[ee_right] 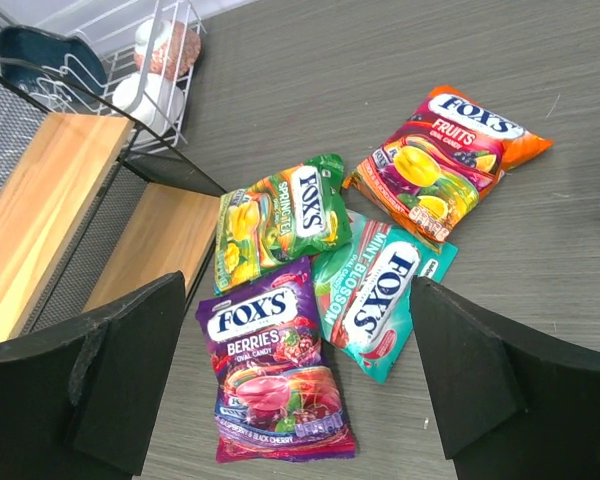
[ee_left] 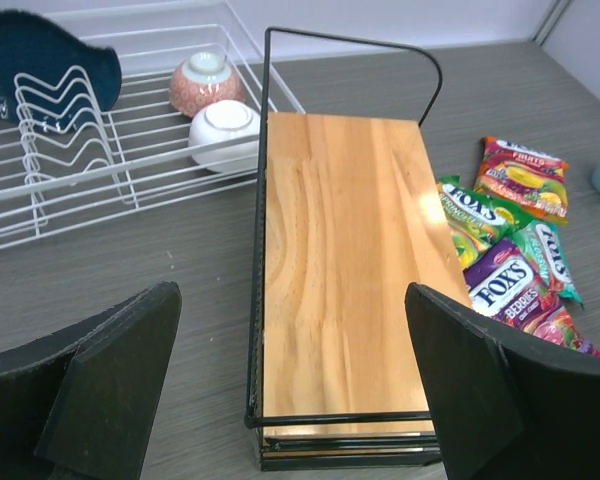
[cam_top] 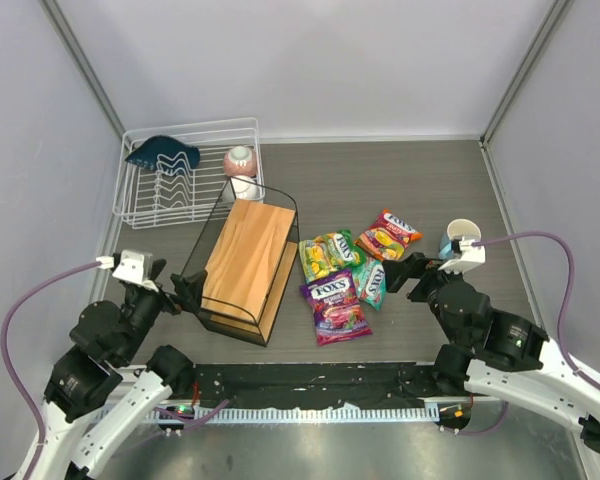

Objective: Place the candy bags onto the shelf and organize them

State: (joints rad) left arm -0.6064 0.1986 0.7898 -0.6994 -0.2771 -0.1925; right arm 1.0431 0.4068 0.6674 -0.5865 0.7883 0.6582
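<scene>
Lying beside the shelf (cam_top: 248, 255) are four candy bags (cam_top: 336, 305); left gripper (ee_left: 292, 385) and right gripper (ee_right: 298, 380) gape wide, empty.

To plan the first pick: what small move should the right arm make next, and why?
Probably lower the open right gripper onto the glossy orange FOX'S candy bag: it lies flat close by, and no bag is on the black-wire, wooden-board shelf yet.

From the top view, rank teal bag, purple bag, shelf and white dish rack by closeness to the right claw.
1. teal bag, beside the right claw.
2. purple bag, nearer the arm bases.
3. shelf, mid-table left.
4. white dish rack, far left corner.
</scene>
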